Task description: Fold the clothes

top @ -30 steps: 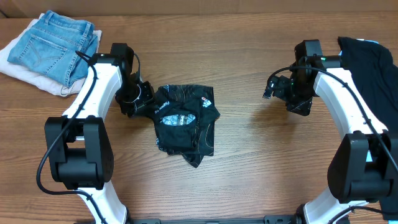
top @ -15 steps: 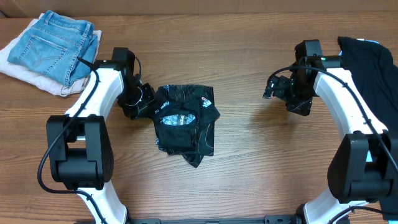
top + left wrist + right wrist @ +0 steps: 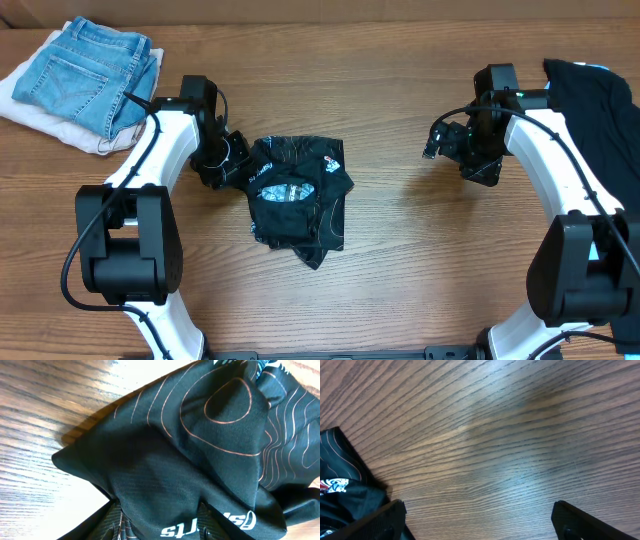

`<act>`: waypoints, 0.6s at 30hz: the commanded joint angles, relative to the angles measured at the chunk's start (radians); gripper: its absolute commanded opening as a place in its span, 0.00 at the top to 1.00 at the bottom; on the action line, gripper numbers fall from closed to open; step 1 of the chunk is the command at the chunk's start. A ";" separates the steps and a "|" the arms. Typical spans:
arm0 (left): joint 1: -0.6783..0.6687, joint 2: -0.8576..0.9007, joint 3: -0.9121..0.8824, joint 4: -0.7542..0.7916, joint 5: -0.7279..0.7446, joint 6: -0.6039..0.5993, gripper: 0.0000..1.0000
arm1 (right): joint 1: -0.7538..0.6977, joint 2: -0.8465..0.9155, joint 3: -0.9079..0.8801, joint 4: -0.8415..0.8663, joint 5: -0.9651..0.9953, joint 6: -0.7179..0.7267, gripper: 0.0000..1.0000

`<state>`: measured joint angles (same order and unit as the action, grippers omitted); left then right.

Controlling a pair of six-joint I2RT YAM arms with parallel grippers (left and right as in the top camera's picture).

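Observation:
The black jersey point(image 3: 298, 195) with thin orange contour lines and white lettering lies crumpled in a heap at the table's centre-left. My left gripper point(image 3: 232, 165) sits at its left edge. In the left wrist view a thick bunch of the jersey point(image 3: 200, 450) fills the gap between the two ribbed pads point(image 3: 116, 522), and the left gripper point(image 3: 162, 521) is half open. My right gripper point(image 3: 437, 138) hovers over bare wood to the right of the jersey, apart from it. In the right wrist view it point(image 3: 480, 522) stands wide open and empty, with a jersey corner point(image 3: 340, 495) at the left edge.
Folded blue jeans point(image 3: 85, 75) rest on a white cloth point(image 3: 40, 120) at the far left corner. A plain black garment point(image 3: 595, 110) lies at the far right edge, behind the right arm. The wooden tabletop point(image 3: 400, 250) surrounds the jersey.
My left wrist has shifted slightly, still at the jersey's left edge. The jersey and the right arm have not visibly moved.

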<state>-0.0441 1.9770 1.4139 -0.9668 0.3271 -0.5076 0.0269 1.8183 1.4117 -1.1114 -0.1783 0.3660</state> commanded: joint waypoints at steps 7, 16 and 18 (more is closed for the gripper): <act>-0.003 -0.002 -0.006 0.023 0.014 -0.032 0.48 | 0.002 -0.026 0.001 0.003 -0.002 0.001 0.03; -0.005 0.000 -0.059 0.035 0.021 -0.055 0.44 | 0.002 -0.026 0.001 0.005 -0.002 0.001 0.02; -0.005 0.000 -0.092 0.061 0.022 -0.058 0.43 | 0.002 -0.026 0.001 0.006 -0.002 0.001 0.03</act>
<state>-0.0441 1.9770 1.3682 -0.9253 0.3344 -0.5449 0.0269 1.8183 1.4117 -1.1107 -0.1791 0.3660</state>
